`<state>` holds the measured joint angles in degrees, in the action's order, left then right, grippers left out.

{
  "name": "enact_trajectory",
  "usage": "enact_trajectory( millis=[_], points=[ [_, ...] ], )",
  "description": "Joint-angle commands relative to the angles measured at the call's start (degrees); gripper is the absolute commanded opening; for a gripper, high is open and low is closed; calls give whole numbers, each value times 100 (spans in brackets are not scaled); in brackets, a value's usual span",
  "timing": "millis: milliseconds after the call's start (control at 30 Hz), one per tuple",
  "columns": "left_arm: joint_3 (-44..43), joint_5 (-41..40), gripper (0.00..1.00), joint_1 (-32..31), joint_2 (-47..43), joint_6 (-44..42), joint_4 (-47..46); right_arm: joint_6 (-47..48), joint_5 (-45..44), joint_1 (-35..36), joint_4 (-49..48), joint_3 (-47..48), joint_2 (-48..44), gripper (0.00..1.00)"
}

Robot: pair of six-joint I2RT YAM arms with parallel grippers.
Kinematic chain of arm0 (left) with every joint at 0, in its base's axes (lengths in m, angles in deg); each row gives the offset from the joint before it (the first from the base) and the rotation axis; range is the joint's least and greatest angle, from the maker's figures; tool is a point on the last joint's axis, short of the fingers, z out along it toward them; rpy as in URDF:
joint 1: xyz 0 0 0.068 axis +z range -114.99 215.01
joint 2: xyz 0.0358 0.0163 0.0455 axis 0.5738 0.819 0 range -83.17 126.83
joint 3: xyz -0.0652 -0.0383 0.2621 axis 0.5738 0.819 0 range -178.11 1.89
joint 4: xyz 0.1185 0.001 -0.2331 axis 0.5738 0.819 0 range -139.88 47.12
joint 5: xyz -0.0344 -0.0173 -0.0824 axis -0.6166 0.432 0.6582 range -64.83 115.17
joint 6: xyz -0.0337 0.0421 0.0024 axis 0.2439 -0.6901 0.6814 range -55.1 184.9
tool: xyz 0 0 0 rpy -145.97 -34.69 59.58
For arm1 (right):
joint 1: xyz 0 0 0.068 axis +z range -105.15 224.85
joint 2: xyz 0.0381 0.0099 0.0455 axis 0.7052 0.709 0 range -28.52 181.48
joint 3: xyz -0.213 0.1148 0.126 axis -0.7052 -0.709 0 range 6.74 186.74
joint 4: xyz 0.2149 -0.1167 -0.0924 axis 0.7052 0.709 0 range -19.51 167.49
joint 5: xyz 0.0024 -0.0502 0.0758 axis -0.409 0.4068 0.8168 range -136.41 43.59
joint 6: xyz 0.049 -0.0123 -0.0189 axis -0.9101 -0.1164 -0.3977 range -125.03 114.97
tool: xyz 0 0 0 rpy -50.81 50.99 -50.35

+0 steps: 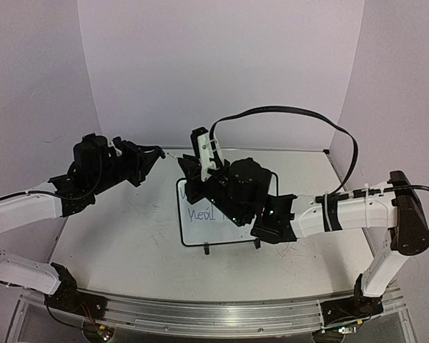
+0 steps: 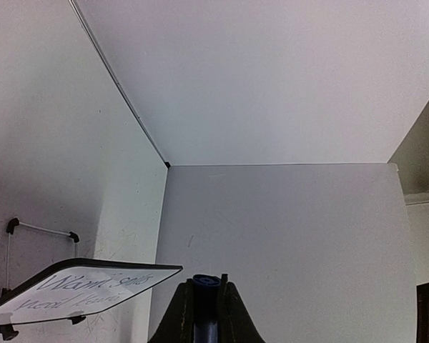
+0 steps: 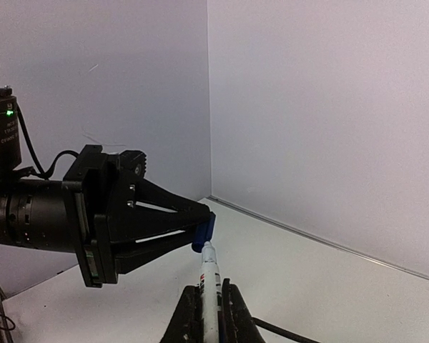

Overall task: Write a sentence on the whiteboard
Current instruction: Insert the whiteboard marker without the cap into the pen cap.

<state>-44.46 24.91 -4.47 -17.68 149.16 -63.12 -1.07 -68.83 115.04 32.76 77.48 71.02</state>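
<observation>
The sentence (image 2: pixel 93 282) looked complete on the whiteboard (image 1: pixel 200 234), so we judged capping was in hand. Above the whiteboard's far edge, our left gripper (image 3: pixel 206 225) pinched the blue cap (image 3: pixel 204 234) and our right gripper (image 3: pixel 209 304) clamped the marker (image 3: pixel 209 275). Next, its tip needed aligning.

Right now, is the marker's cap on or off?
Off, it seems: the left gripper pinches the blue cap, tilted at the tip of the marker in the right gripper, not seated.
</observation>
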Motion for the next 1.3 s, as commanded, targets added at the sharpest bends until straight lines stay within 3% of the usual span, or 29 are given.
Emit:
enact_trajectory(
  millis=[0, 767, 1033, 1267],
  points=[
    [-10, -107, 0, -29, -101, 113, -302, 78, -155, 38, -173, 282, 116, 0],
    [137, -101, 0, -25, -148, 231, -539, -27, -121, 39, -130, 413, 323, 0],
    [189, -176, 0, -25, -188, 241, -564, -67, 103, 39, -616, -128, 6, 0],
    [202, -141, 0, -25, -198, 262, -583, -79, 12, 38, -629, 51, 195, 0]
  ],
)
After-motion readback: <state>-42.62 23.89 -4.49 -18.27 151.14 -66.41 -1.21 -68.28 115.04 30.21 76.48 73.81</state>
